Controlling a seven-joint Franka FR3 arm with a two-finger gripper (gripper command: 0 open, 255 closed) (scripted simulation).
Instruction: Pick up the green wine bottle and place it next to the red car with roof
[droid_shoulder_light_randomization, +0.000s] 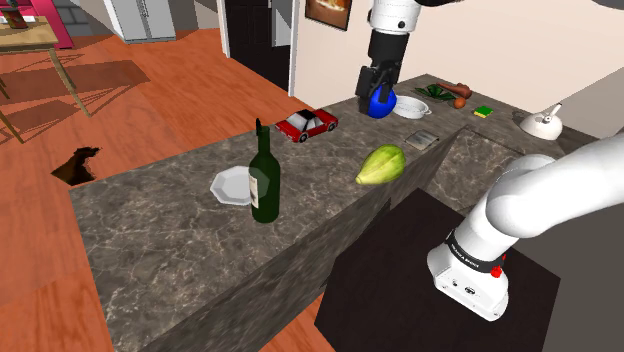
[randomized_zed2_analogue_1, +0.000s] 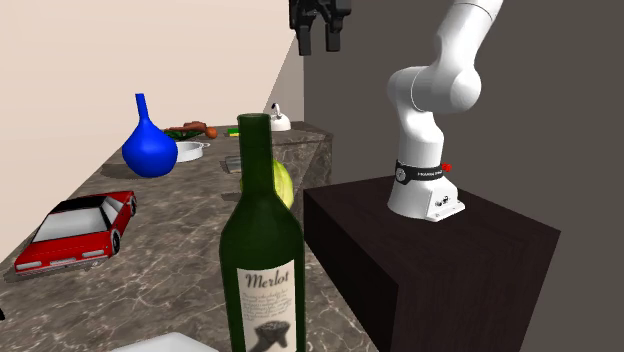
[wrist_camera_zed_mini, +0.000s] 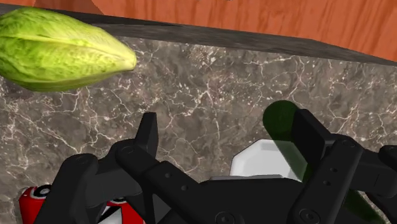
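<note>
The dark green wine bottle (droid_shoulder_light_randomization: 265, 176) with a white Merlot label stands upright on the marble counter (droid_shoulder_light_randomization: 160, 200), touching a white plate (droid_shoulder_light_randomization: 231, 186). It is close up in the second exterior view (randomized_zed2_analogue_1: 262, 262). The red car with a black roof (droid_shoulder_light_randomization: 306, 123) sits farther along the counter (randomized_zed2_analogue_1: 75, 229). My gripper (droid_shoulder_light_randomization: 373, 90) hangs high above the counter. It is open (wrist_camera_zed_mini: 230, 135) with nothing between its fingers (wrist_camera_zed_mini: 150, 132). Below it in the wrist view are the bottle (wrist_camera_zed_mini: 278, 119), the plate (wrist_camera_zed_mini: 259, 160) and the car (wrist_camera_zed_mini: 30, 201).
A yellow-green leafy vegetable (droid_shoulder_light_randomization: 381, 164) lies on the counter between the bottle and my stand (droid_shoulder_light_randomization: 430, 290). Farther back are a white bowl (droid_shoulder_light_randomization: 410, 106), a small tray (droid_shoulder_light_randomization: 421, 139), a green sponge (droid_shoulder_light_randomization: 484, 111) and a white kettle (droid_shoulder_light_randomization: 541, 123). Wooden floor lies beyond the counter's edge.
</note>
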